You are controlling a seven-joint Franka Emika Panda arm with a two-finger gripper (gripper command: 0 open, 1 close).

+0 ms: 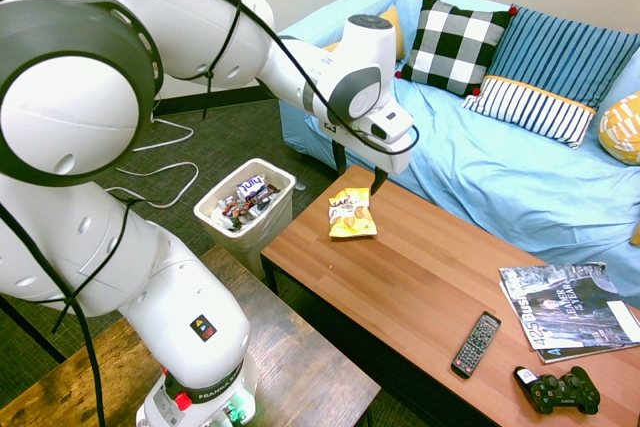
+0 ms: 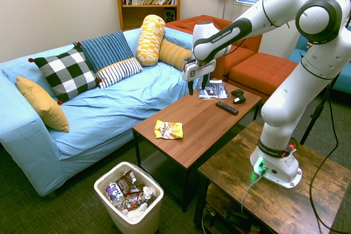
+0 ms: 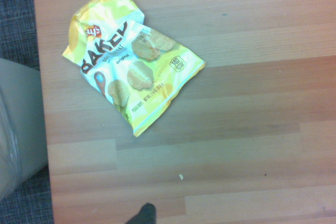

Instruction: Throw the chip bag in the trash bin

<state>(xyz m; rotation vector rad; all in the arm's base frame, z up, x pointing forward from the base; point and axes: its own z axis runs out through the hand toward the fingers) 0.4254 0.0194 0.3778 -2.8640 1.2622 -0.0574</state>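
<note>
Chip bag (image 1: 352,215), one, on coffee table (image 1: 420,277); one trash bin (image 1: 248,209) beside it.

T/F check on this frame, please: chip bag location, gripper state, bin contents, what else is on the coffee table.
1. The chip bag lies flat on the coffee table. True.
2. The gripper is shut on the chip bag. False: it hangs open above the table, holding nothing.
3. The trash bin already has wrappers in it. True.
4. The trash bin stands on the table. False: it is on the carpet, off the table's end.
5. A remote, a game controller and magazines lie at the table's other end. True.
</note>
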